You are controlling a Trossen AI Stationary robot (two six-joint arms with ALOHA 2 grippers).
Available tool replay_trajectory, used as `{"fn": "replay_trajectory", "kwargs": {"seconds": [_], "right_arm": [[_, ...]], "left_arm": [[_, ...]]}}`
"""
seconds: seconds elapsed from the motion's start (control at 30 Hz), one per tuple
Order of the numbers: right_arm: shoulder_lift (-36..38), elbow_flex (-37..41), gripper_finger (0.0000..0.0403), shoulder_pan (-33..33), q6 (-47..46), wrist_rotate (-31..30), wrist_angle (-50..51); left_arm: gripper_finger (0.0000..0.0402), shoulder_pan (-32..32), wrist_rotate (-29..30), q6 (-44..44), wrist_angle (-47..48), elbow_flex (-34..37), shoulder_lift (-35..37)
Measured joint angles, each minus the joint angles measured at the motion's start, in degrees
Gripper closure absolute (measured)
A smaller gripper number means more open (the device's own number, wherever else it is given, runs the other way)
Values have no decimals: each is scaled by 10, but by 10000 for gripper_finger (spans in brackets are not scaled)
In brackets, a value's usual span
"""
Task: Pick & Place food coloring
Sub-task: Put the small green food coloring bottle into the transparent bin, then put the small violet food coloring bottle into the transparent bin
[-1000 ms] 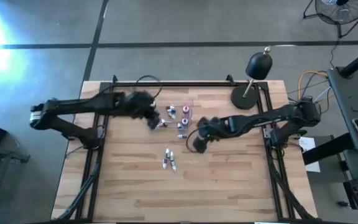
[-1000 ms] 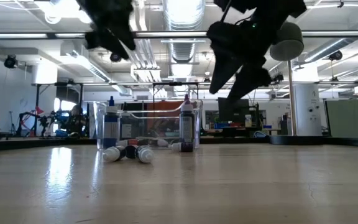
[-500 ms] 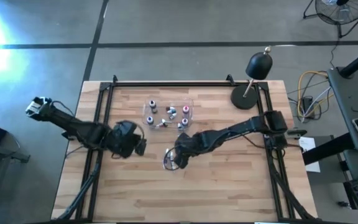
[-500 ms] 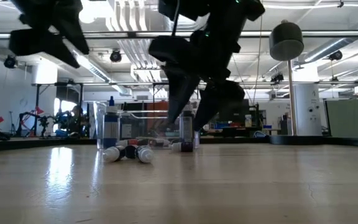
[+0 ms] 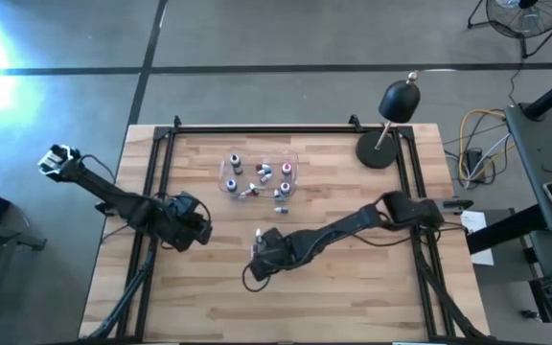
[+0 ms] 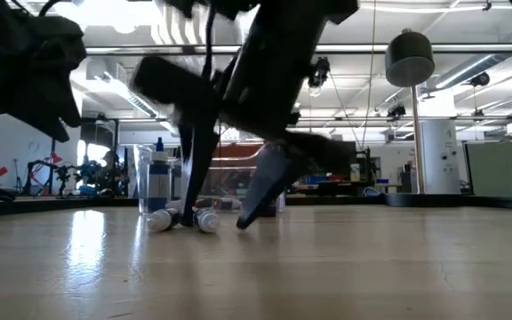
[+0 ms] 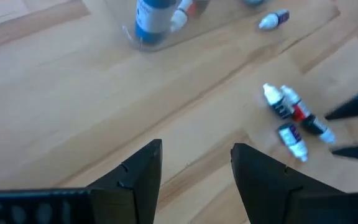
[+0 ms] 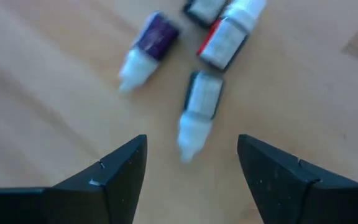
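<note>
Several tiny food coloring bottles [image 8: 199, 102] lie on their sides on the bare wood; in the left wrist view they show as a small cluster [image 7: 291, 118]. My right gripper [image 8: 191, 165] is open, low over this cluster [image 5: 257, 234], with a finger on either side of one grey-blue bottle. In the low view its fingers [image 6: 260, 182] point down beside the lying bottles [image 6: 204, 220]. More bottles stand and lie in the clear tray [image 5: 295, 159]. My left gripper [image 5: 197, 230] is open and raised, left of the cluster.
A black desk lamp [image 5: 389, 120] stands at the table's far right corner. One loose bottle [image 7: 272, 20] lies just outside the tray [image 7: 123, 18], on its near side. Bare wood stretches toward the near edge.
My left gripper has drawn back from the tray toward the table's left and near side. My right gripper has swung from beside the tray toward the near edge and come down over the lying bottles. The bottles have stayed in place.
</note>
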State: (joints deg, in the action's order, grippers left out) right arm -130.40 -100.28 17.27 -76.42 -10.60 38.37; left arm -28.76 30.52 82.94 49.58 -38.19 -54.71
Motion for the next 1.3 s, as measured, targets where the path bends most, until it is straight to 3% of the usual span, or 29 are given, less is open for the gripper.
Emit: {"fn": "replay_trajectory", "kwargs": {"seconds": [0.3, 0.67, 0.77, 0.87, 1.0, 1.2, 1.3], "right_arm": [[-101, -159, 201, -1, -36, -18, 145], [-109, -218, 363, -1, -27, -28, 236], [-84, -237, 363, -3, 1, -72, 244], [-19, -255, 359, -16, 6, -161, 280], [52, -254, 340, -69, 55, -241, 313], [64, -243, 259, -142, 228, -180, 264], [69, -245, 204, -148, 259, -219, 293]], "left_arm": [[234, -24, -5, -51, 1, 37, 84], [234, -27, -10, -75, -33, 95, 130], [234, -27, -21, -81, -139, 134, 129], [234, -27, -29, -99, -316, 187, 116], [234, -26, -21, -78, -502, 244, 75], [234, -19, -8, -34, -547, 233, -17], [234, -9, -7, -44, -549, 190, -72]]}}
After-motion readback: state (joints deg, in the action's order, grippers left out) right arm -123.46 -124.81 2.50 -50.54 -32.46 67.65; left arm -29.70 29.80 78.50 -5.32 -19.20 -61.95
